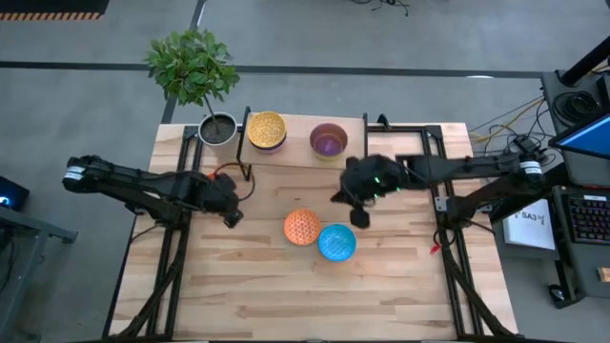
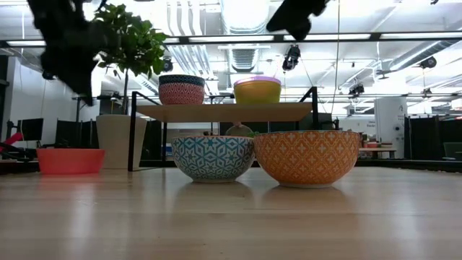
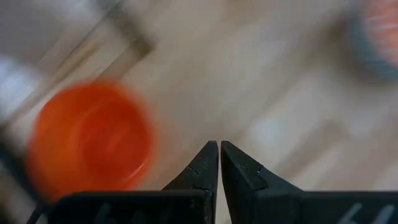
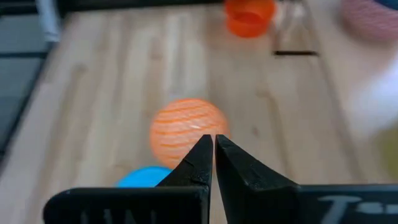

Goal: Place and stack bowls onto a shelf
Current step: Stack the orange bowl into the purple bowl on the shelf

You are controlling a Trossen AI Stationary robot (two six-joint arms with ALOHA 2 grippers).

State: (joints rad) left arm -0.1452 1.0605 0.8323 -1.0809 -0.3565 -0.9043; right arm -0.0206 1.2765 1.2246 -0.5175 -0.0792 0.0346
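Arms were seen reaching inward from both sides of the table (image 1: 238, 286). The left gripper (image 1: 232, 215) was held low over bare wood, left of the two loose bowls, the arm stretched nearly flat. In the left wrist view its fingers (image 3: 205, 167) were pressed together, nothing between them, with a red-orange bowl (image 3: 90, 140) just beyond on the planks. The right gripper (image 1: 358, 215) was bent downward from a raised elbow, just right of the loose pair; in its wrist view the fingers (image 4: 200, 158) were likewise closed on nothing.

Tabletop was noted as pale jointed planks. The orange patterned bowl (image 1: 302, 227) and the bright blue bowl (image 1: 336, 242) were found touching near the table's middle, both round with lattice decoration outside. The shelf (image 2: 224, 111), a thin light-wood board on black metal legs, was placed along the far edge. On it the yellow speckled bowl (image 1: 267, 130) was set at the left and the purple bowl (image 1: 329, 141) at the right, apart from each other. A potted plant (image 1: 195, 71) in a grey pot was stood just left of the shelf.
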